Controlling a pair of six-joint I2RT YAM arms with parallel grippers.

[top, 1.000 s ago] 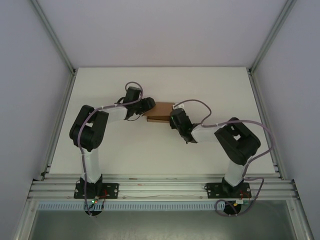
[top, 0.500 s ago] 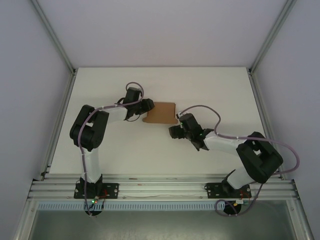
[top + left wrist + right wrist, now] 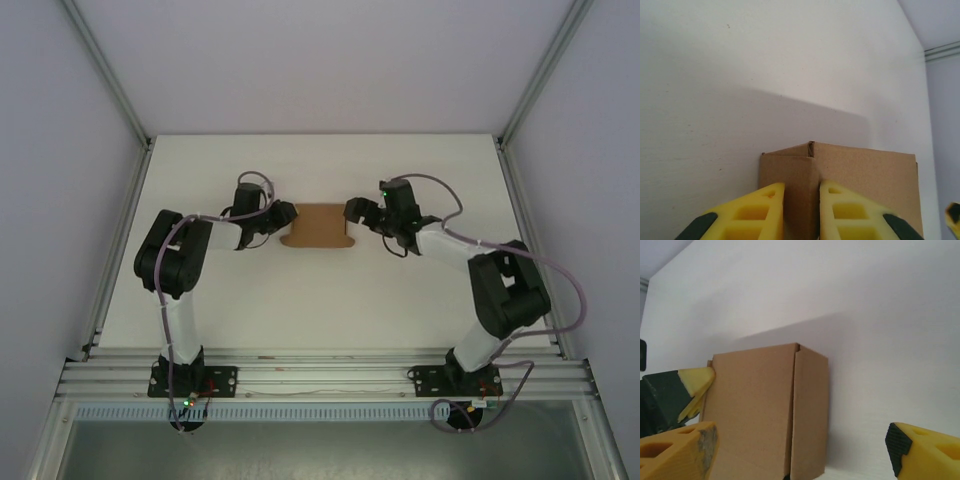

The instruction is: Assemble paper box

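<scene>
The paper box [image 3: 320,227] is a brown cardboard piece folded into a small box, lying mid-table between the two arms. My left gripper [image 3: 284,215] is at its left end. In the left wrist view the yellow fingers [image 3: 757,212] press on both sides of a narrow end panel of the paper box [image 3: 865,175], so my left gripper [image 3: 801,202] is shut on it. My right gripper [image 3: 356,210] is at the box's right end. In the right wrist view my right gripper [image 3: 802,445] stands wide open, the paper box [image 3: 755,410] partly between its fingers without touching them.
The white table [image 3: 320,300] is bare around the box. Aluminium rails [image 3: 120,230] and white walls fence the left, right and far sides. The left gripper's fingertip [image 3: 696,382] shows at the box's far end in the right wrist view.
My right arm swung from the box's near side round to its right end and opened wide. My left gripper closed on the left end. The box now lies square across the table.
</scene>
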